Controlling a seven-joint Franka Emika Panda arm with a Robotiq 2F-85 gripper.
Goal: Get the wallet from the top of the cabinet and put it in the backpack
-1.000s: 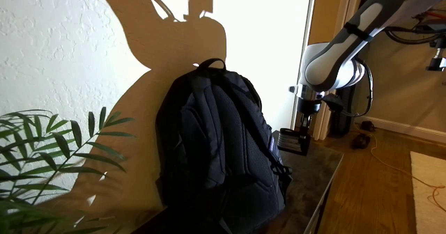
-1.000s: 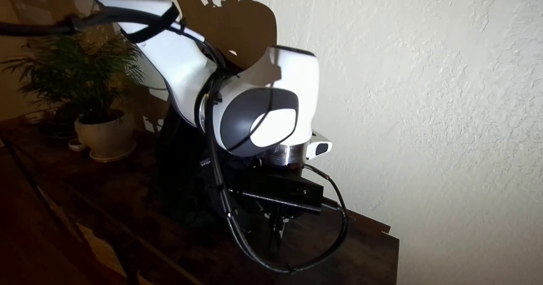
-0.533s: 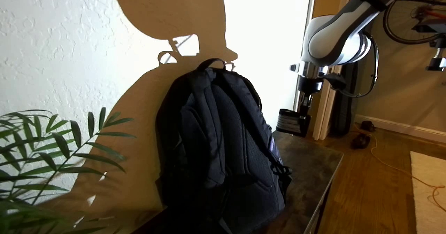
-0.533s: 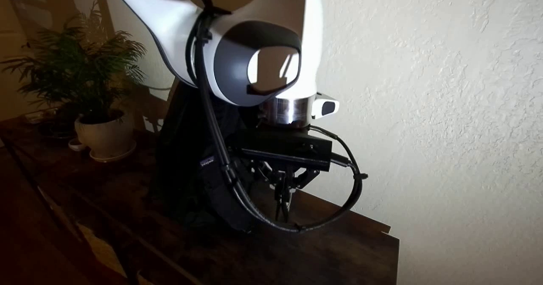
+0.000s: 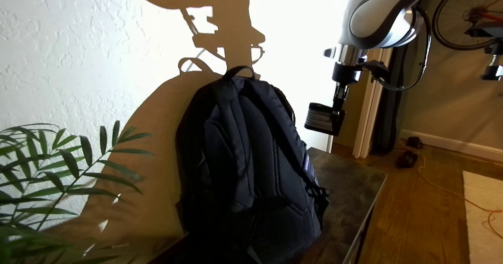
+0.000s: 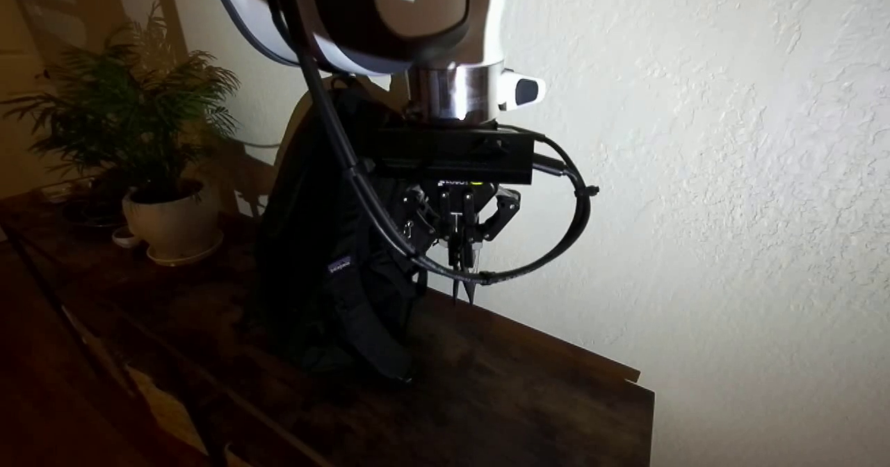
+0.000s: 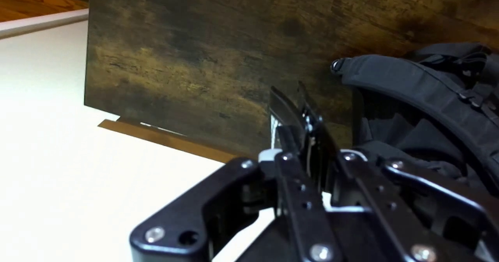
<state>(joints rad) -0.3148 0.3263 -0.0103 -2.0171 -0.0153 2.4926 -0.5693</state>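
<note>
One wallet (image 5: 320, 118) is up in the air over the cabinet top (image 5: 349, 193), beside the backpack (image 5: 251, 158) and apart from it. The gripper (image 6: 462, 258) is closed on it, pinching it near one end. In an exterior view its broad side shows, slightly tilted, with a stack of pale lines (image 5: 318, 119) across the dark; the wrist view gives two thin dark slivers (image 7: 281, 106) among the gripper's parts, and I cannot tell wallet from fingertip there.

The backpack stands on the cabinet top, close to the wall (image 5: 59, 59). Its padded back (image 5: 261, 150) and both shoulder straps (image 5: 286, 138) show in an exterior view, while a small pale label (image 6: 339, 265) turns up in an exterior view where the rest sinks into shadow. The wrist view looks down on a curved strap (image 7: 409, 80) reaching out over the cabinet top.

Farther out, a leafy plant (image 6: 139, 126) in a pale pot (image 6: 174, 224) stands whole in an exterior view. Only green fronds (image 5: 67, 162) enter an exterior view that also takes in a bicycle wheel (image 5: 473, 13), an orange cord (image 5: 452, 193) and a pale rug (image 5: 485, 224).
</note>
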